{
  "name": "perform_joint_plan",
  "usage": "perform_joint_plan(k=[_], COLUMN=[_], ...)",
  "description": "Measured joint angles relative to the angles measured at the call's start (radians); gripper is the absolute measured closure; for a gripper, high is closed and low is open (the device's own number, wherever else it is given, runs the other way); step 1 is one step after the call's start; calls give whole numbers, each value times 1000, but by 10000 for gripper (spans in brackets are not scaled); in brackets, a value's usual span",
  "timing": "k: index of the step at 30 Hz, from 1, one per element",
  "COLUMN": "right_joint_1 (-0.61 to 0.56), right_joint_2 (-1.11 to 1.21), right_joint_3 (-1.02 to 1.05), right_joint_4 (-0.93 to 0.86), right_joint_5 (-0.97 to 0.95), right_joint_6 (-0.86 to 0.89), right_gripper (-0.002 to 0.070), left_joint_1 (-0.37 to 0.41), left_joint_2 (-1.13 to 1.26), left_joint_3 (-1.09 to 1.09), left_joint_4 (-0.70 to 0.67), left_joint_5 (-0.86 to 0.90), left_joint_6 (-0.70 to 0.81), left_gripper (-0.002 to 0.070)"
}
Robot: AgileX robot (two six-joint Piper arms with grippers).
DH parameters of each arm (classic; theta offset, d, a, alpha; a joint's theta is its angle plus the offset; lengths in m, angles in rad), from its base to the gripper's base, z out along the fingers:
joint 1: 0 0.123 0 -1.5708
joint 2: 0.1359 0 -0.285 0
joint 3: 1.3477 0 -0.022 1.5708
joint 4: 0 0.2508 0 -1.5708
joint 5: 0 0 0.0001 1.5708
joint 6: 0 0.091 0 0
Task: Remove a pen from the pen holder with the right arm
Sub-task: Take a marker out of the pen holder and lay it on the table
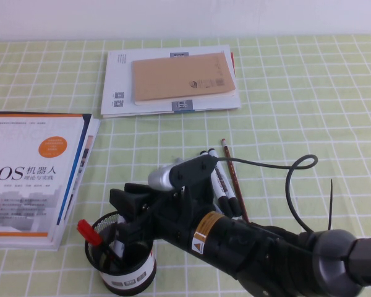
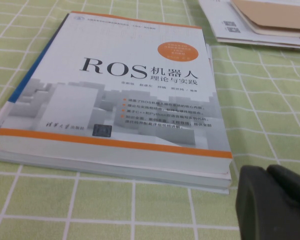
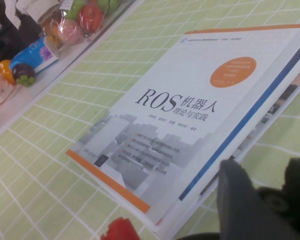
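Right gripper (image 1: 125,232) over holder (image 1: 136,270); pen (image 1: 87,230) inside

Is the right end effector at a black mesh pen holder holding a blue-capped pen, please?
No, the high view shows a red-capped pen in that black mesh pen holder at the right end effector; the left end effector sits by the white ROS book.

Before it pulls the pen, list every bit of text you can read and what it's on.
"ROS 机器人 理论与实践": cover of the book beside the left pincer.
Smaller lines on that cover: too small to read.
Print on the brown booklet: too small to read.
Print on the sticker on the right arm: unreadable.
Band on the pen holder, under the right pincer: unreadable.
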Motion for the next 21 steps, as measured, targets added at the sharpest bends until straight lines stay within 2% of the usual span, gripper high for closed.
perform_joint_plan(k=[5, 13, 21], right_joint_1=[0, 0, 0], right_joint_2=[0, -3, -113], right_joint_3=[0, 0, -16], right_joint_4=[0, -2, -5], right_joint_5=[-16, -17, 117], right_joint_6=[0, 0, -73], right_gripper=[580, 584, 584], left_joint_1=[0, 0, 0], left_joint_2=[0, 0, 0], left_joint_3=[0, 0, 0], left_joint_4=[0, 0, 0], left_joint_5=[0, 0, 0], left_joint_6=[0, 0, 0], left_gripper=[683, 683, 683])
